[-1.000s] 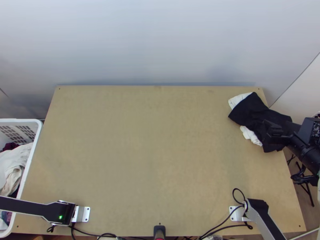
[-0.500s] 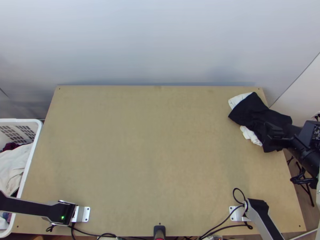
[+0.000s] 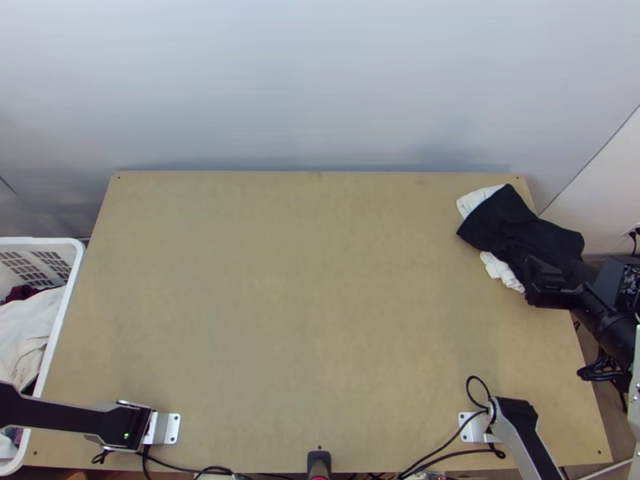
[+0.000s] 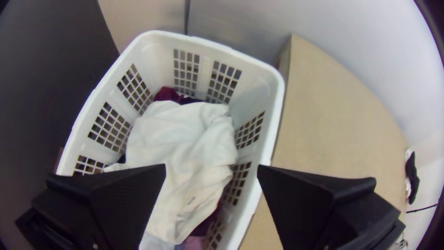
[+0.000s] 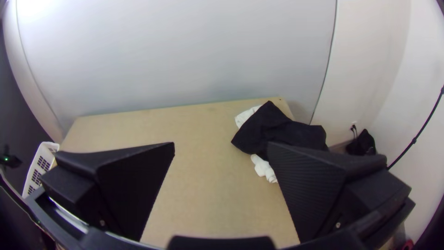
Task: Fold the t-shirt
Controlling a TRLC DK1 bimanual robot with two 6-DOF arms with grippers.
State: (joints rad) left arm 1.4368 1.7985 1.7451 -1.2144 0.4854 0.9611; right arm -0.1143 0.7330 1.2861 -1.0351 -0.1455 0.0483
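Note:
In the top view, a black cloth lies bunched over white cloth at the table's far right corner. My right gripper is beside and partly over the black cloth's near end. The right wrist view shows the right gripper open, with the black cloth beyond one finger and nothing between the two. In the left wrist view, my left gripper stands open above a white basket, where a crumpled white cloth lies on other clothes. Which piece is the t-shirt I cannot tell.
The wooden table stretches bare between the basket on the left and the cloth pile on the right. Cables run along the near edge beside the arm bases. A wall stands behind the table.
The right gripper has shifted a little toward the table's near edge, uncovering more of the black cloth. The left arm's link has moved slightly. The cloth pile lies as before.

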